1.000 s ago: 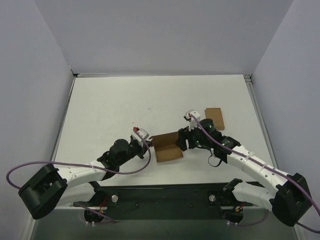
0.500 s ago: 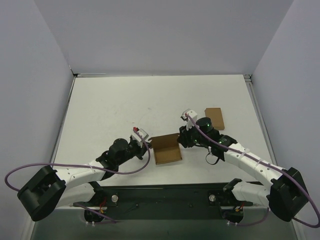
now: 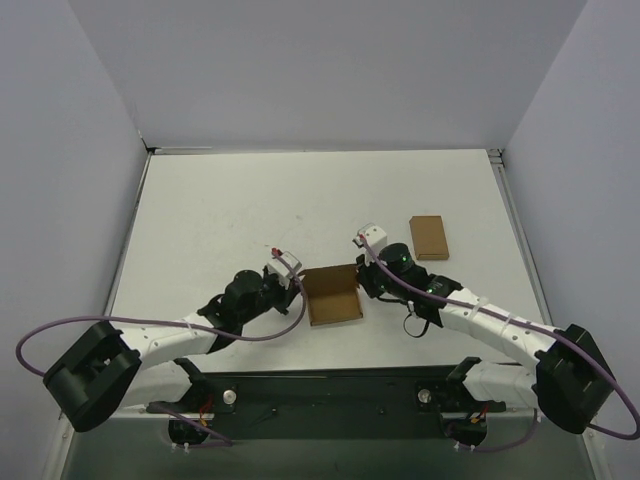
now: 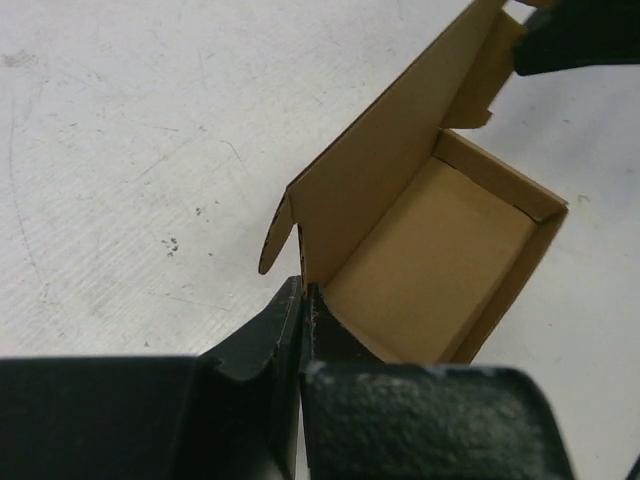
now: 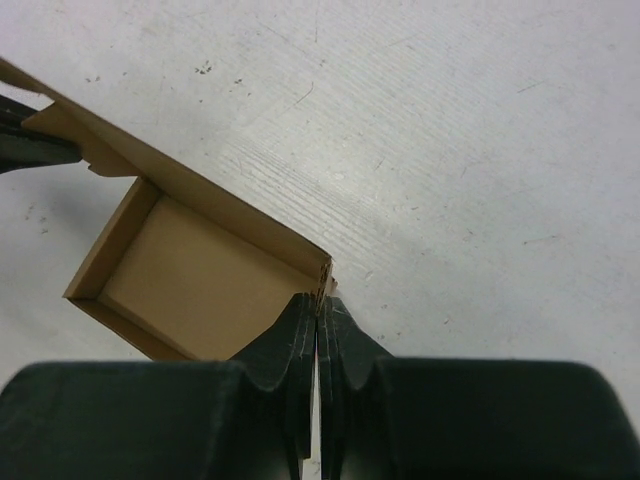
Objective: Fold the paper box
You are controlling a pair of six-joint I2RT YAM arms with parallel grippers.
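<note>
The paper box (image 3: 332, 296) lies open on the white table between both arms, a shallow brown tray with its lid flap standing up along the far side. In the left wrist view the box (image 4: 432, 262) shows its raised flap and a rounded tab. My left gripper (image 3: 297, 286) is shut on the left edge of the raised lid flap. My right gripper (image 3: 362, 283) is shut on the flap's right edge. The right wrist view looks into the box's inside (image 5: 190, 285), and the left gripper's fingers (image 5: 28, 146) show at its far end.
A narrower plain brown cardboard rectangle (image 3: 428, 237) lies flat to the right behind the right arm. White walls enclose the table on the left, back and right. The arms' black base plate (image 3: 330, 395) runs along the near edge.
The right gripper has moved left to the box and shut on the right edge of its lid flap; it was open a second ago. The left arm has shifted slightly, still gripping the flap's left edge.
</note>
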